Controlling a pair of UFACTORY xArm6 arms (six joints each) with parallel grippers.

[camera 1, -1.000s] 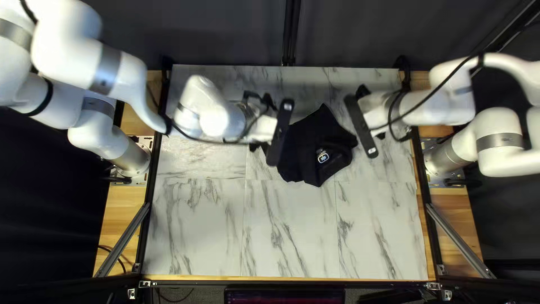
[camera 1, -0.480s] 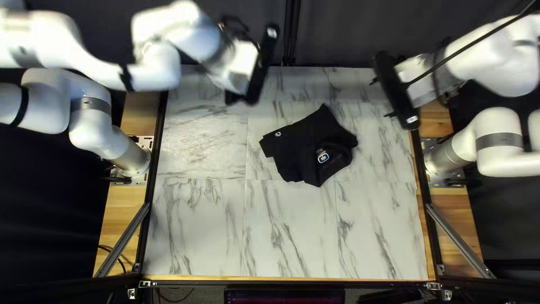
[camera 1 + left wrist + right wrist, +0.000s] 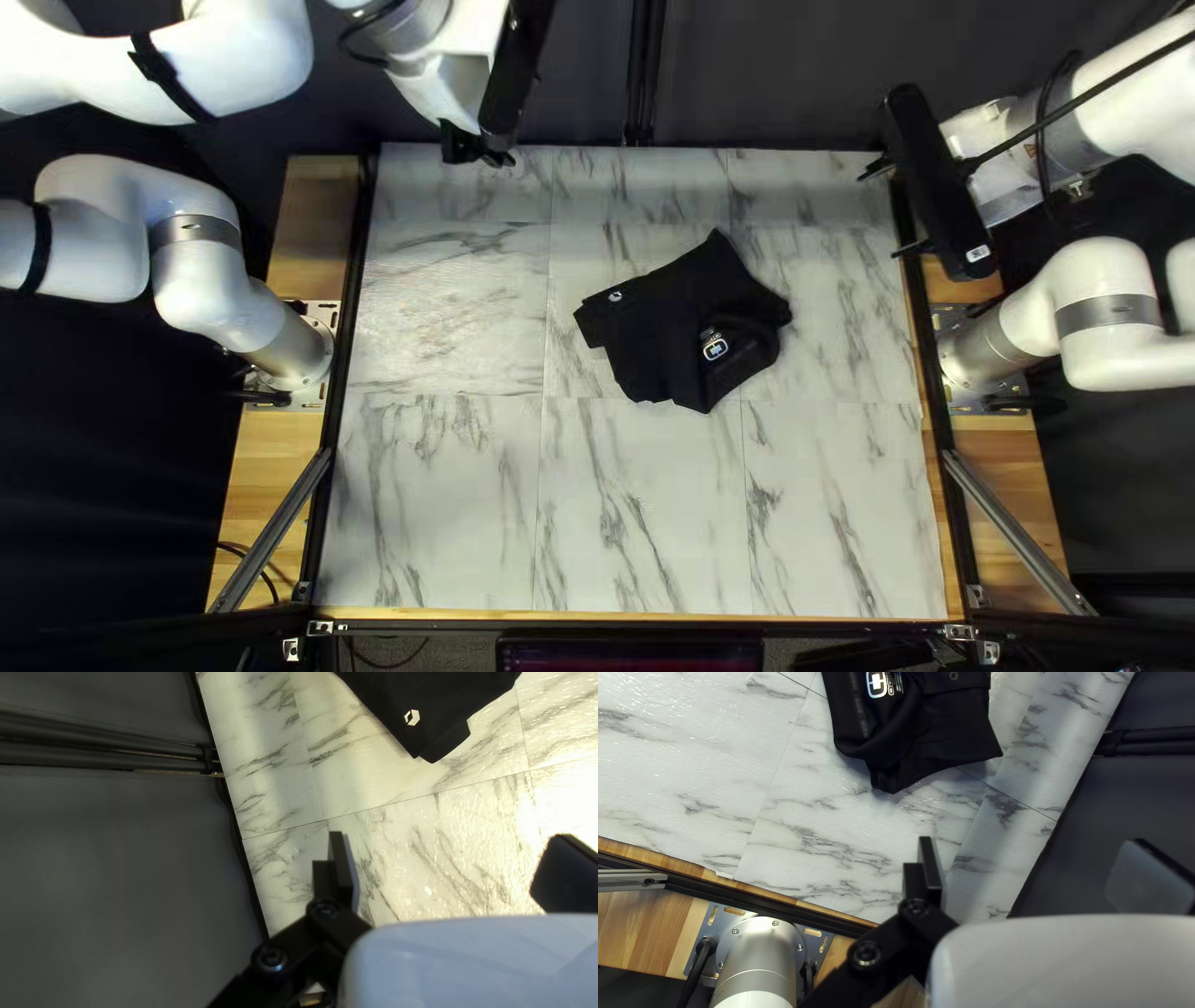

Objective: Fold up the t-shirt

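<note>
Marbled tabletop (image 3: 641, 523) bears one rumpled black t-shirt (image 3: 679, 330).

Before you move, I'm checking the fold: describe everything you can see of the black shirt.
The black shirt looks like soft, matte cloth. It lies in an uneven, many-cornered bundle, not a neat rectangle, near the table's middle but toward its far edge. One corner points to that edge; a flap at the bundle's left in the top left view bears a small pale logo. A white print sits beside rumpled folds, perhaps the collar. Only the table touches it.
</note>
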